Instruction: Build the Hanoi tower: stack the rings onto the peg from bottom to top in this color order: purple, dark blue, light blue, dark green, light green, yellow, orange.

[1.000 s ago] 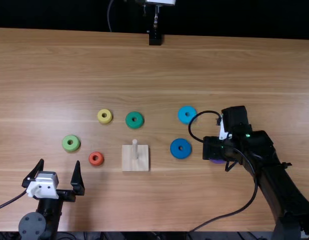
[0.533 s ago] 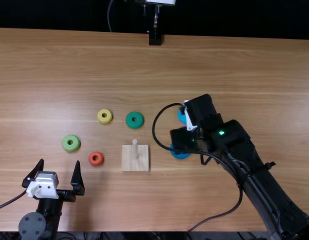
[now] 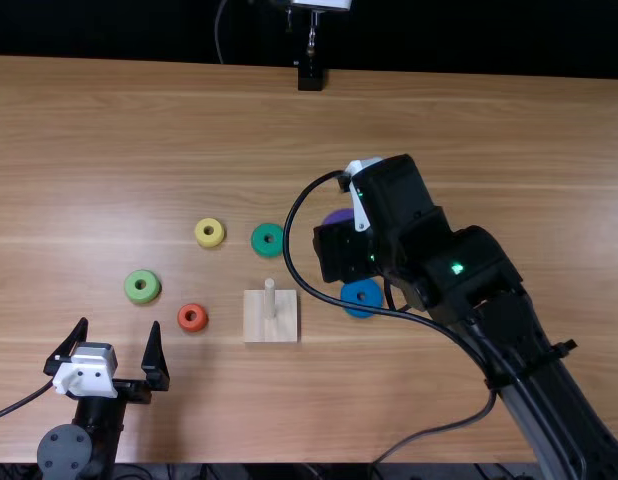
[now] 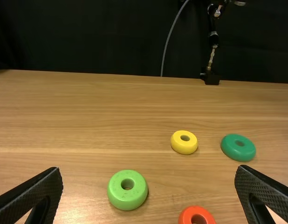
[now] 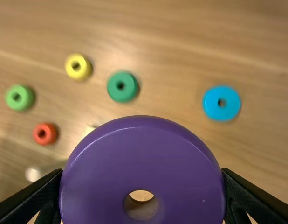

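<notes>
Jaws of my right gripper (image 5: 141, 171) clasped the thick purple ring (image 5: 144, 156) by its sides, hole free for the pale wooden peg (image 3: 270, 296).

Along the far side of the table (image 3: 239, 140), beyond the yellow ring (image 3: 210, 241) and the dark green ring (image 3: 269, 250), we have a wide way over bare wood. Between the orange ring (image 3: 192, 327) and the wooden base (image 3: 257, 330) we find a narrower passage. Low across the base, the upright peg (image 3: 270, 300) stands in our way. Nearer the right side, the right arm (image 3: 524, 350) blocks us, and its cable (image 3: 286, 243) crosses above the dark blue ring (image 3: 362, 291).
</notes>
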